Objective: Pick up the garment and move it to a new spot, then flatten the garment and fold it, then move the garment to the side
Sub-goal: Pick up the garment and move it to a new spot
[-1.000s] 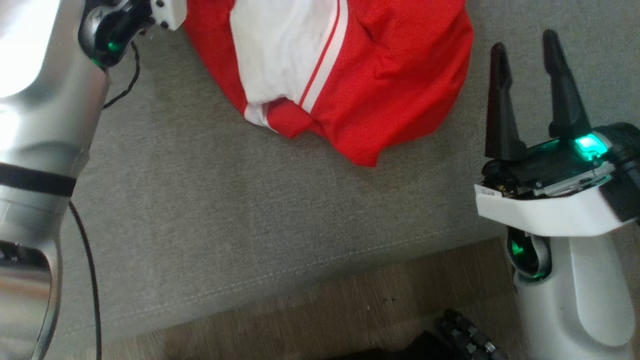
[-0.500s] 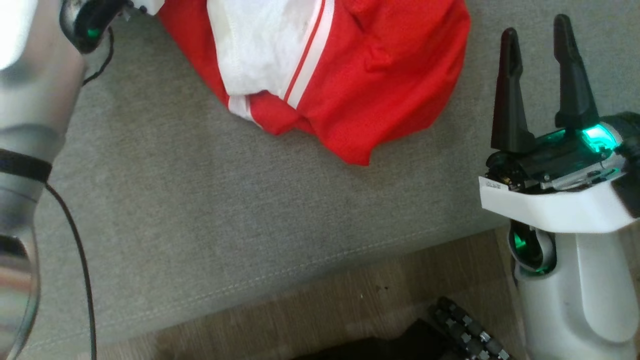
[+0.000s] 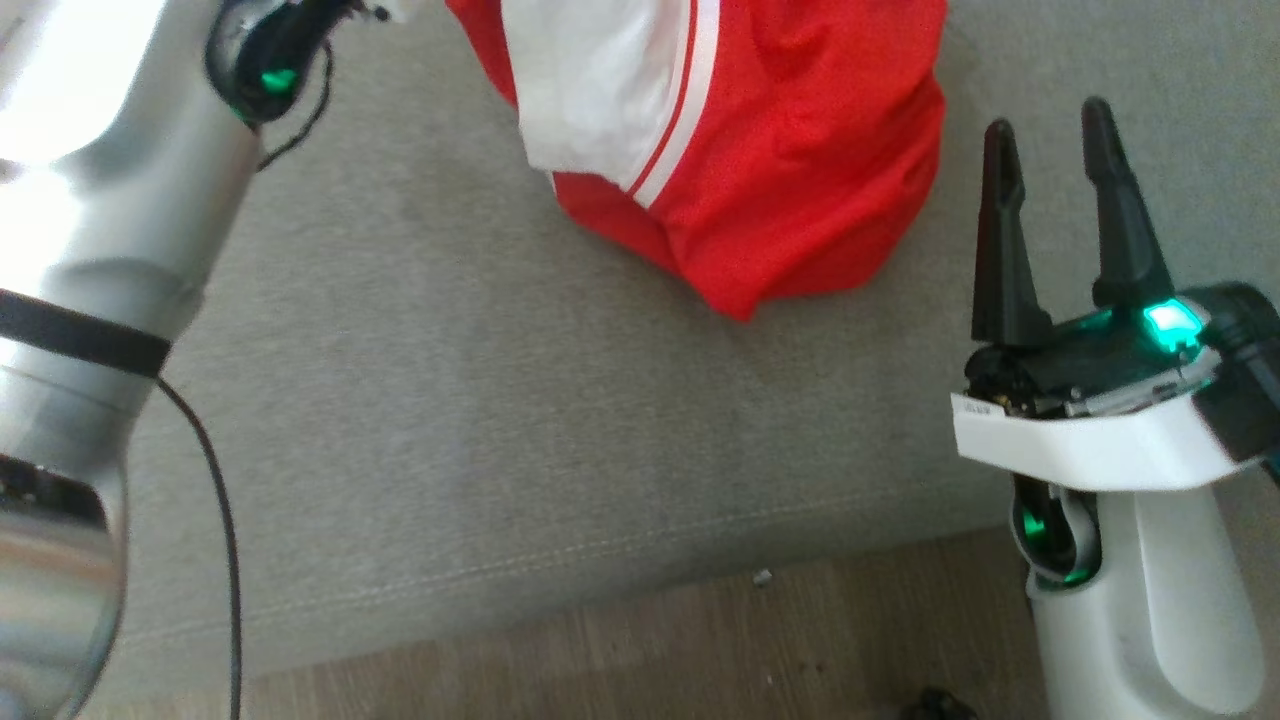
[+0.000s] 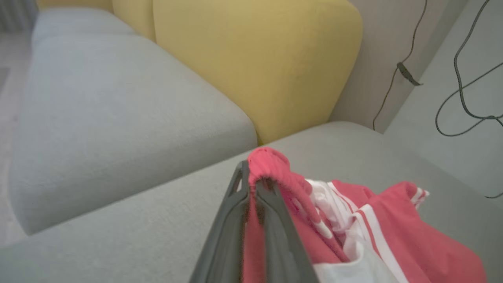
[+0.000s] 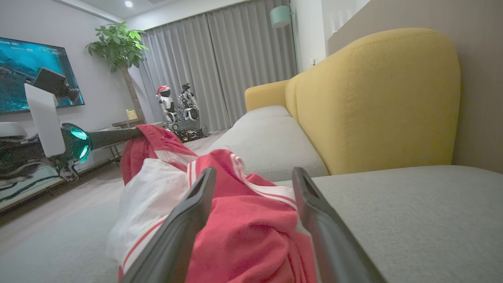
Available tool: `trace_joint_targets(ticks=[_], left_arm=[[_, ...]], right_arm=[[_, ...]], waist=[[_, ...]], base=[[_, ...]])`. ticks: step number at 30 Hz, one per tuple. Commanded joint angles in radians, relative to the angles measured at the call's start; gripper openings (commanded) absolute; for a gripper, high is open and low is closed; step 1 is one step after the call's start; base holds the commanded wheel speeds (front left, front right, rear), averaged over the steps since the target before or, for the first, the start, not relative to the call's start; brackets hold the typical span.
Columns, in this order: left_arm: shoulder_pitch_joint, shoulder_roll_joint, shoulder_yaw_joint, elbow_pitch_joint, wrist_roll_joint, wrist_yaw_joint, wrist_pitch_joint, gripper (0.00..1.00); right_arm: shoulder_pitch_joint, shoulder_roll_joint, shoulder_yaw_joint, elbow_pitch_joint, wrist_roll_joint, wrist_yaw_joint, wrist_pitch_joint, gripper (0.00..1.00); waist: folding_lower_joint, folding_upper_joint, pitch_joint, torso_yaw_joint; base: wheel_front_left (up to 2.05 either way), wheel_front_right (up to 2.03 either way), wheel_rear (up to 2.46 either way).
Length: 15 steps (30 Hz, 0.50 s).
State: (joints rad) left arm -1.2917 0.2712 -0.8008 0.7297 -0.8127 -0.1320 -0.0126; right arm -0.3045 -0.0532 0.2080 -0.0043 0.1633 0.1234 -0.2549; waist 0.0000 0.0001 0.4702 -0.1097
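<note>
A red garment (image 3: 800,150) with a white panel and white stripes lies bunched on the grey sofa seat (image 3: 500,420). My left gripper (image 4: 251,173) is shut on a red fold of the garment (image 4: 373,228), and that edge is raised off the seat. In the right wrist view the left gripper's fingers (image 5: 118,135) hold the cloth's high left corner. My right gripper (image 3: 1047,125) stands open just right of the garment, apart from it. Seen along the right gripper (image 5: 253,173), the garment (image 5: 243,236) lies close in front, between and below its fingers.
A yellow back cushion (image 4: 255,59) stands behind the seat, with a second grey seat (image 4: 118,102) beside it. Cables (image 4: 463,98) hang on the wall. Wooden floor (image 3: 700,650) runs along the sofa's front edge. Another robot (image 5: 177,110), a plant (image 5: 118,51) and a screen (image 5: 35,74) stand far off.
My left gripper has gone from open to shut on the garment's fold. The garment's left side has been pulled up and in, so it is more bunched. The right gripper has barely moved.
</note>
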Motion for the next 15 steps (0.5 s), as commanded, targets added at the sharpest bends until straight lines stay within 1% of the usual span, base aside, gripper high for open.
trace_joint_targets(ticks=[1,5,10,11,15], left_arm=[[-0.061,0.058,0.031,-0.032,0.005,0.002,-0.022,0.00],[-0.074,0.101,0.058,-0.023,0.005,0.007,-0.068,0.00],[-0.064,0.163,0.101,-0.023,-0.019,0.019,-0.091,0.00],[-0.060,0.194,0.114,-0.028,-0.020,0.030,-0.099,0.00],[-0.051,0.269,0.119,-0.039,0.007,0.061,-0.103,0.00]], right_arm=[[0.015,0.003,0.024,-0.033,-0.011,0.007,-0.007,1.00],[0.047,0.003,0.020,-0.027,-0.013,0.007,-0.007,1.00],[0.101,0.003,0.018,-0.015,-0.020,0.007,-0.007,1.00],[0.120,0.003,0.014,-0.012,-0.024,0.007,-0.007,1.00],[0.143,0.003,0.013,-0.008,-0.036,0.007,-0.007,1.00]], waist=[[0.0000,-0.0001,-0.070,0.058],[0.0000,-0.0001,-0.136,0.093],[0.0000,-0.0001,-0.210,0.134],[0.0000,-0.0001,-0.233,0.149],[0.0000,-0.0001,-0.261,0.177]], base=[[0.00,0.00,0.00],[0.00,0.00,0.00],[0.00,0.00,0.00],[0.00,0.00,0.00],[0.00,0.00,0.00]])
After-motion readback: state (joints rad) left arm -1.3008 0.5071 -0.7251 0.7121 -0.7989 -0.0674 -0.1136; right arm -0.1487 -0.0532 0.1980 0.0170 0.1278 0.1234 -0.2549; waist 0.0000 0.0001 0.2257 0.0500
